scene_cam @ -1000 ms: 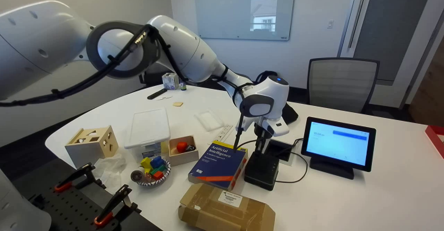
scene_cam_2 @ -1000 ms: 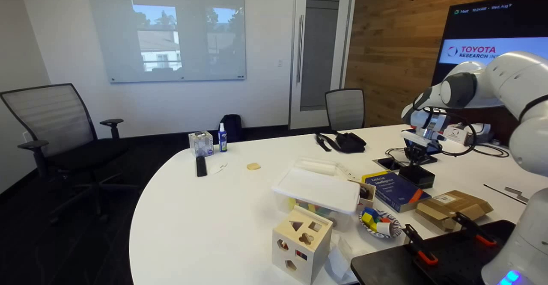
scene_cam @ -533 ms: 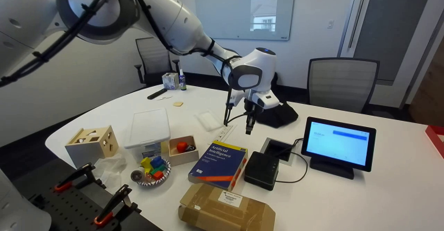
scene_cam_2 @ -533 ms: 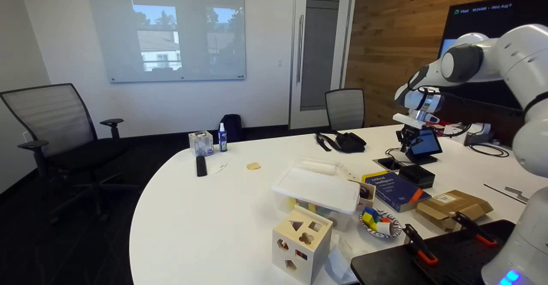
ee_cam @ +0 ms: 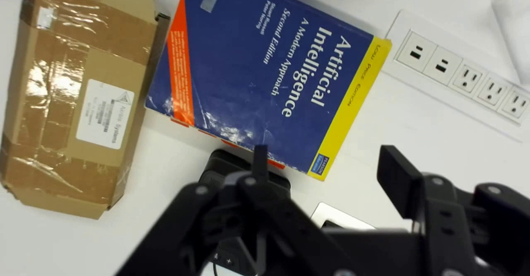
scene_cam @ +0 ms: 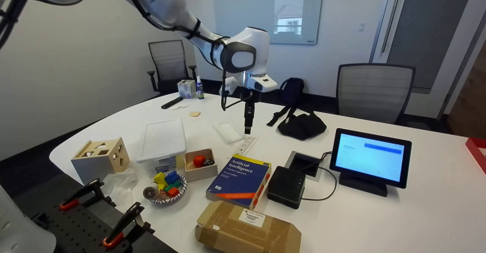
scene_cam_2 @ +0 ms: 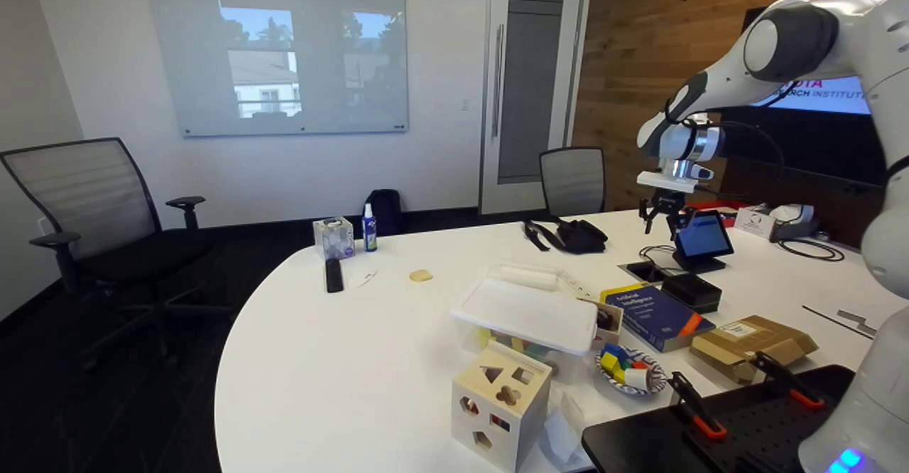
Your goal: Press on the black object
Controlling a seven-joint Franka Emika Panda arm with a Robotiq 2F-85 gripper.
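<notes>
"White surface (scene_cam: 360, 222), plenty on it. Where's the black box (scene_cam: 286, 185)?"

"Just beside the book (scene_cam: 239, 181); the hand (ee_cam: 325, 166) is spread wide, empty."

"Likely stiff, lightish, prone to slide."

"Then press mid-top, or grip opposite sides."

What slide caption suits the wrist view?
Wrist view: the open gripper partly hides the black object; Artificial Intelligence book and taped cardboard box in frame.

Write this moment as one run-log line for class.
jaws: open, empty, above white table | target: black rectangular device, beside Artificial Intelligence textbook | contact: none
</notes>
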